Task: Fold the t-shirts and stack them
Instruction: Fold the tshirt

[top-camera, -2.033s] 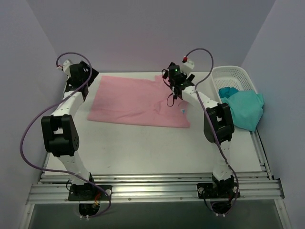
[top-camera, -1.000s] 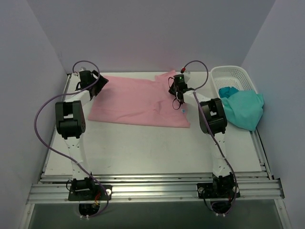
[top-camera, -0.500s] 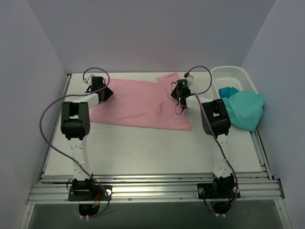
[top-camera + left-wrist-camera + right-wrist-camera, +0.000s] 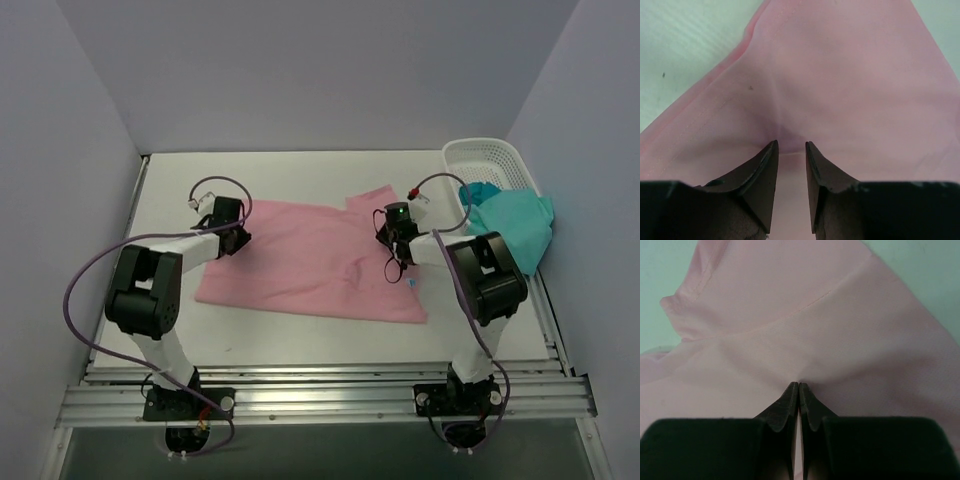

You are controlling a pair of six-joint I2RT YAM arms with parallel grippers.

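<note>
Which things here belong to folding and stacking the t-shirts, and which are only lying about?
Belongs to the job:
pink t-shirt, spread on the table
teal t-shirt, draped over the white basket
left gripper and right gripper, the right one pinching the pink t-shirt

Just lying about:
white basket; table

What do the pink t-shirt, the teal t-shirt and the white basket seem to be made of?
Pink t-shirt: soft, matte cloth, probably cotton knit; it wrinkles and puckers easily, and stitched seams show on it.
Teal t-shirt: similar matte cloth, as far as I can tell; it lies crumpled in loose folds.
White basket: rigid, slightly glossy plastic, judging by its moulded lattice walls.
</note>
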